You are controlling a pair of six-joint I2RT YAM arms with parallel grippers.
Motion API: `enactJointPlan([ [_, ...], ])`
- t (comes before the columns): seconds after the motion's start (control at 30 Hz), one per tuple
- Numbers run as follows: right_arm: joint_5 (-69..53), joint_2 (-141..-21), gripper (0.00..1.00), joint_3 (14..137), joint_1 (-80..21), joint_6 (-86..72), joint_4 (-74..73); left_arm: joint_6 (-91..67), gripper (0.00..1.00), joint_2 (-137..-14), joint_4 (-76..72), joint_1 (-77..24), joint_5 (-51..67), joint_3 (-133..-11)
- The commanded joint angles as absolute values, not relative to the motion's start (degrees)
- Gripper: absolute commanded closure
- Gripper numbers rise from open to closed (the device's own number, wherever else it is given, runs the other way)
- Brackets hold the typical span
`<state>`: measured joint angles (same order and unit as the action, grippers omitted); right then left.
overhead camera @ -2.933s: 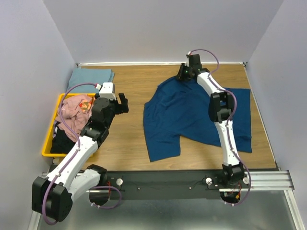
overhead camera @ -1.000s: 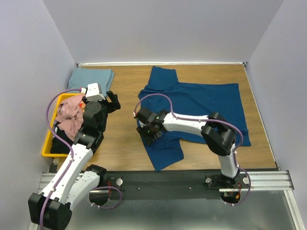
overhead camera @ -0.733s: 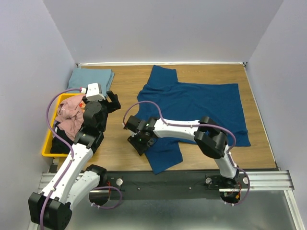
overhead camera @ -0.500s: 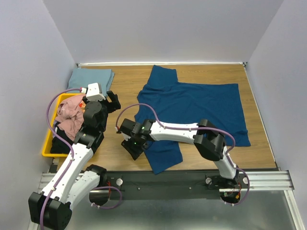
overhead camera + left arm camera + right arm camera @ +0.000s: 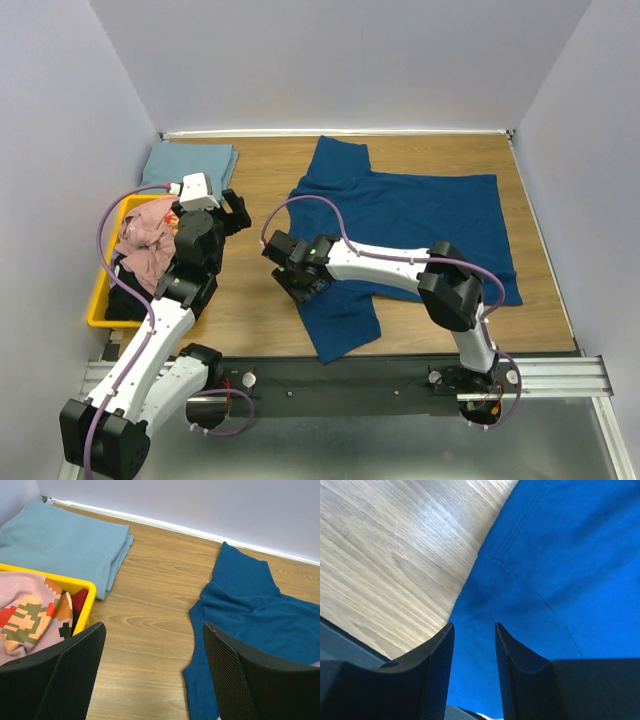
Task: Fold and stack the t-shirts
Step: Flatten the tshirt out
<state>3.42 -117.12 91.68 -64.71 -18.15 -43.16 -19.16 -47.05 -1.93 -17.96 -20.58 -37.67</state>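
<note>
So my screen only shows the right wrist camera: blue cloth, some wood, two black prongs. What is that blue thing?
Observer: It is a dark blue t-shirt, spread out flat on the table. The right gripper is at the shirt's left edge.
Operator: Is the other arm helping?
Observer: No. The left gripper hangs wide open and empty above the table, beside a yellow bin.
Operator: What's in the bin?
Observer: A crumpled pink shirt with a blocky print, lying over a black garment.
</note>
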Motion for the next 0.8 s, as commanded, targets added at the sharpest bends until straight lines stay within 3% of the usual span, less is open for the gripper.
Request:
enactJointPlan([
  [0.0, 5.54, -120.31, 0.55, 92.63, -65.3, -18.55, -43.68, -19.42, 0.14, -46.32, -1.67, -17.67, -23.2, -36.83],
  [0.4, 0.89, -123.4, 0.56, 94.04, -65.3, -17.58, -43.68, -19.69, 0.15, -45.88, -1.67, -17.67, -22.59, -36.83],
  [0.5, 0.35, -124.19, 0.6, 93.78, -65.39, -17.49, -43.77, -19.69, 0.15, -45.79, -1.67, -17.67, -22.5, -36.83],
  [0.6, 0.35, -124.89, 0.72, 93.52, -65.48, -17.31, -44.03, -19.69, 0.15, -45.79, -1.67, -17.58, -22.5, -36.91],
  [0.73, -2.45, -125.24, 0.98, 93.78, -65.83, -16.7, -44.3, -19.69, 0.14, -45.79, -1.67, -17.58, -22.5, -36.91],
  [0.77, -2.98, -125.33, 0.99, 94.04, -65.92, -16.53, -44.47, -19.69, 0.15, -45.88, -1.76, -17.58, -22.5, -36.91],
])
